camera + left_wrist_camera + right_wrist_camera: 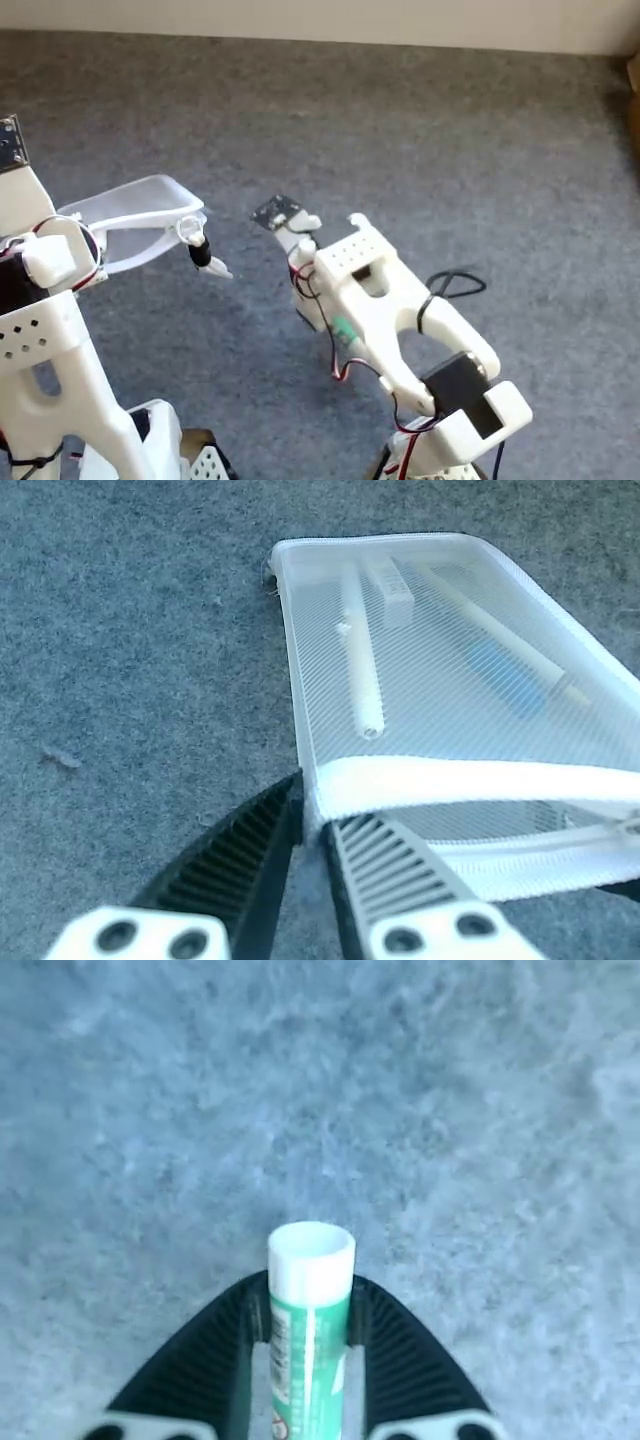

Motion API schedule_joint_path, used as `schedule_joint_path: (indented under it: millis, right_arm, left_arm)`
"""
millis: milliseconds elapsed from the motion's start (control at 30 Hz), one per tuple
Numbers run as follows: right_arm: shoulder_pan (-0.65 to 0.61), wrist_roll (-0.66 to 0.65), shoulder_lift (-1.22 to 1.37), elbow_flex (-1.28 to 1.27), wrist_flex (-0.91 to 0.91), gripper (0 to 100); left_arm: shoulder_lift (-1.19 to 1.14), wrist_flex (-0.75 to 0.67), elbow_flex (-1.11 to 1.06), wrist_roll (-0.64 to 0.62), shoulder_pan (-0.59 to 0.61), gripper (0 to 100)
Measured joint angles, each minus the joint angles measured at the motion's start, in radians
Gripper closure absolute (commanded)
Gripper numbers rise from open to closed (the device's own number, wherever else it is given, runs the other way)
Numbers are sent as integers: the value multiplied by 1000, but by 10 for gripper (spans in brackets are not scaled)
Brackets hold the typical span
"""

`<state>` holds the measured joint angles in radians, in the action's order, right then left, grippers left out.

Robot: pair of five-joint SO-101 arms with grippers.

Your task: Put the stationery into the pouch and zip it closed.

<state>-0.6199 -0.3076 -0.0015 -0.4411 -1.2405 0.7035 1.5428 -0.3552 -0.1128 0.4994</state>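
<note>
The pouch (430, 680), white see-through mesh, hangs from the left gripper (308, 815), whose jaws are clamped on a corner of its rim beside the zip. Its mouth gapes, the zip not drawn across. Through the mesh a white pen (360, 660), a small white block (392, 592), a pale pen and a blue thing (505, 658) lie side by side inside. In the high view the pouch (140, 215) sits toward the left side of the grey desk (450, 130), well short of its far edge; whether its bottom touches the desk I cannot tell.

The right gripper (310, 1285) has its jaws closed on a glue stick (311, 1260), green-bodied with a white cap, the cap poking out past the jaw tips above bare desk. The right arm (390, 300) is near the middle of the desk, apart from the pouch.
</note>
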Motion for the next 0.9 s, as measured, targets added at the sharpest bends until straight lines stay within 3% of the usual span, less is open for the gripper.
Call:
schedule_joint_path:
  millis: [500, 900]
  right_arm:
    - [-25, 11, 2, 322, -250, 991]
    - [-54, 358, 2, 603, -272, 991]
  left_arm:
    - [0, 0, 0, 0, 0, 989]
    - [0, 0, 0, 0, 0, 989]
